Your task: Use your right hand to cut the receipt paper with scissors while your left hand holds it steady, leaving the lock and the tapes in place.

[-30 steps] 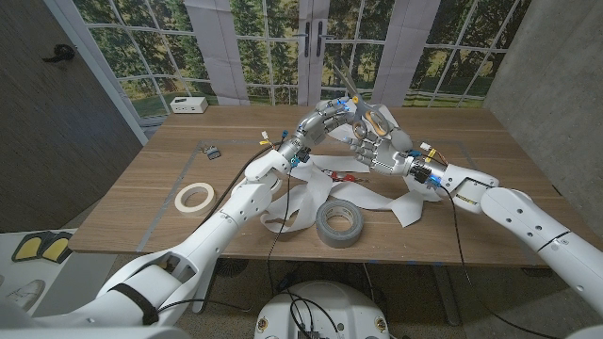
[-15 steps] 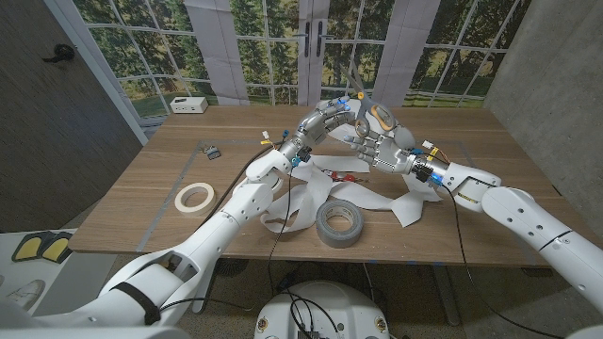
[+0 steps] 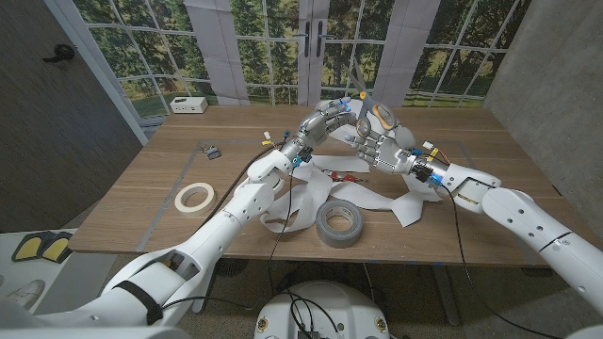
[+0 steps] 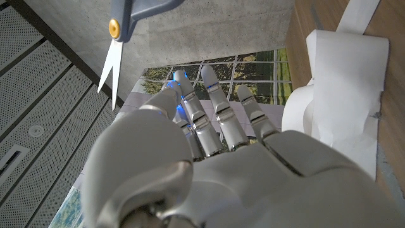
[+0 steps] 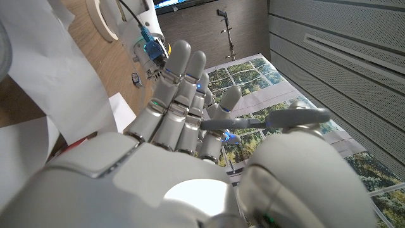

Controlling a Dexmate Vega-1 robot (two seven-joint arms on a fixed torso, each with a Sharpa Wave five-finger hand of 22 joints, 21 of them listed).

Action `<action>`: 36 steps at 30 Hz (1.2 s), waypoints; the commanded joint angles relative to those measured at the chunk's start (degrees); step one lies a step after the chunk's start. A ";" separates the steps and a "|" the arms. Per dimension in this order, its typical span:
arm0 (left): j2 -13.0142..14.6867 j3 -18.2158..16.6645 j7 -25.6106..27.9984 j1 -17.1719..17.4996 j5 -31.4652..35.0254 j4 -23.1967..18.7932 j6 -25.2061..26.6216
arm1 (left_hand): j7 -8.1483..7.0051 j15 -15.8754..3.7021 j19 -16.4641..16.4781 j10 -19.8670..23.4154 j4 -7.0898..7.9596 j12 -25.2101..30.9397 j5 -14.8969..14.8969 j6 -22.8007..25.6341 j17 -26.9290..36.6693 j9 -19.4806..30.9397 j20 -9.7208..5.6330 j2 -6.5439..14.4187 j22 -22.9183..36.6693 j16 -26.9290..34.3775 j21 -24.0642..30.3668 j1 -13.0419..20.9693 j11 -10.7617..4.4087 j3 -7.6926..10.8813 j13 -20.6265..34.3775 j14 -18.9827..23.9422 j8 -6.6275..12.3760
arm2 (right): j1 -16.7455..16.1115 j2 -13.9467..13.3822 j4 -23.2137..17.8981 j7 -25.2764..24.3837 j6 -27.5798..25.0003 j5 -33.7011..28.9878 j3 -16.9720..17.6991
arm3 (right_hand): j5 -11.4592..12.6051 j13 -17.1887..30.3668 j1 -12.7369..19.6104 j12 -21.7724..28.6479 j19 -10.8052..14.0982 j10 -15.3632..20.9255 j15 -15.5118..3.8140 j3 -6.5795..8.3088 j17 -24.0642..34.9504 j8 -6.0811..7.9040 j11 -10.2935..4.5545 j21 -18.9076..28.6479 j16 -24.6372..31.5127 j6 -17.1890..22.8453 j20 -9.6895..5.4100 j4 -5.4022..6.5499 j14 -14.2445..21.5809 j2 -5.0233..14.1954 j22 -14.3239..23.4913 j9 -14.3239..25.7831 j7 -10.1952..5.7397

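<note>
White thermal receipt paper lies in loose curling loops at the centre of the wooden tabletop, just beside a grey roll of duct tape. A cream masking tape ring sits at centre left, with a small dark lock above it. Our right robot hand is raised in the upper middle of the head view, fingers curled round the grey-handled scissors, whose blades point upward and stand slightly parted. Our left robot hand hovers close beside it, fingers half curled; we cannot tell whether it grips any paper. We judge the cut not yet begun. To do it well, we should have the left robot hand pull one strip taut and clear of the loops, then bring the open blades squarely across it, well away from both tapes.
</note>
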 commanded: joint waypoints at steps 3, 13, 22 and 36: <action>-2.28 0.42 -6.45 -2.62 1.65 6.41 -7.41 | -0.54 -7.99 -1.11 0.51 -0.27 -0.09 0.16 0.53 -0.06 0.07 0.24 -0.01 0.14 -0.91 -0.07 0.33 -0.15 0.08 0.21 -1.07 -0.10 | 0.14 0.71 0.28 -0.15 -0.75 1.04 -0.22 | 0.55 0.10 0.37 -0.04 0.55 0.59 -3.84 0.35 -0.19 0.07 -0.08 -0.27 0.02 -1.91 -3.32 -0.12 -2.00 1.09 0.23 0.06 2.40; -2.03 0.34 -5.70 -2.17 1.57 5.57 -6.36 | -0.79 -8.04 -1.26 0.49 -0.24 -0.02 0.01 0.37 0.23 0.02 0.55 0.07 0.16 -0.89 -0.05 0.15 -0.16 -0.27 0.50 -1.47 -0.34 | -0.65 2.70 0.48 1.22 -0.24 3.26 0.16 | 0.73 -0.61 -0.33 -1.59 0.82 -2.04 -3.15 -0.27 -1.42 -2.97 0.67 -1.69 -0.66 -3.35 -3.20 0.28 -3.13 1.38 0.24 -3.85 3.82; -1.36 0.09 -4.29 -1.17 1.81 4.11 -6.19 | -0.51 -8.13 -1.19 0.49 -0.24 0.06 -0.01 0.56 0.45 -0.03 0.50 0.21 0.15 -0.78 0.03 0.12 -0.16 -0.41 0.74 -1.42 -0.39 | -1.79 4.27 -0.46 0.64 1.25 3.94 0.86 | 0.92 -2.73 0.07 -3.01 1.11 -9.24 -3.66 -0.51 -2.82 -6.89 2.61 -3.52 -1.34 -5.21 -3.39 0.21 -4.97 2.07 0.27 -8.49 3.40; -0.78 -0.07 -3.10 -0.18 1.49 2.44 -5.60 | -0.57 -8.20 -1.08 0.48 -0.35 0.19 0.05 0.82 0.76 -0.11 0.43 0.40 0.14 -0.56 0.17 0.24 -0.16 -0.47 1.11 -1.09 -0.50 | -2.30 2.50 -2.29 -0.78 0.97 2.86 1.53 | 0.99 -3.62 0.79 -2.58 0.25 -9.23 -3.46 -0.50 -3.38 -7.05 2.51 -4.62 -1.48 -5.22 -2.45 -0.15 -5.54 2.18 0.28 -8.69 3.31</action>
